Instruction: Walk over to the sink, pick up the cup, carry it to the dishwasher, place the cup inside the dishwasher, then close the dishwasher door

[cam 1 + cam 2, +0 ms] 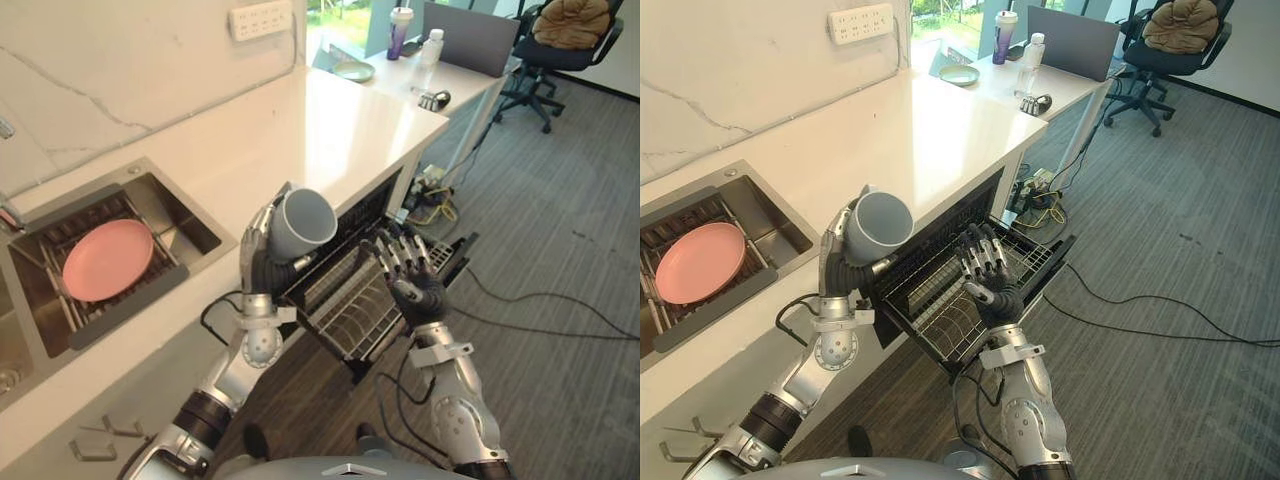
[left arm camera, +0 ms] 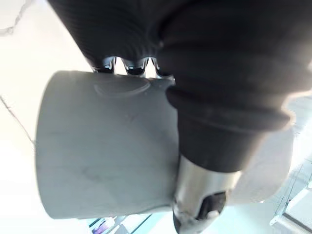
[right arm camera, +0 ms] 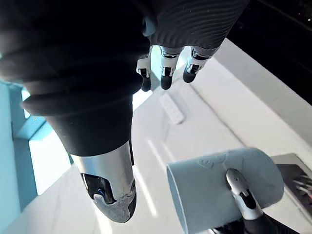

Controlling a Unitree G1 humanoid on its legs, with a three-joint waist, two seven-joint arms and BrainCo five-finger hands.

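Our left hand [image 1: 258, 262] wraps its fingers round the plain grey cylindrical cup [image 1: 305, 222], tipped sideways over the pulled-out wire rack [image 1: 345, 305] of the open black dishwasher [image 1: 372, 207]. Our right hand [image 1: 412, 285] hovers empty nearby, fingers straight. We judge the carry nearly over: next, pass the cup to our right hand and release.
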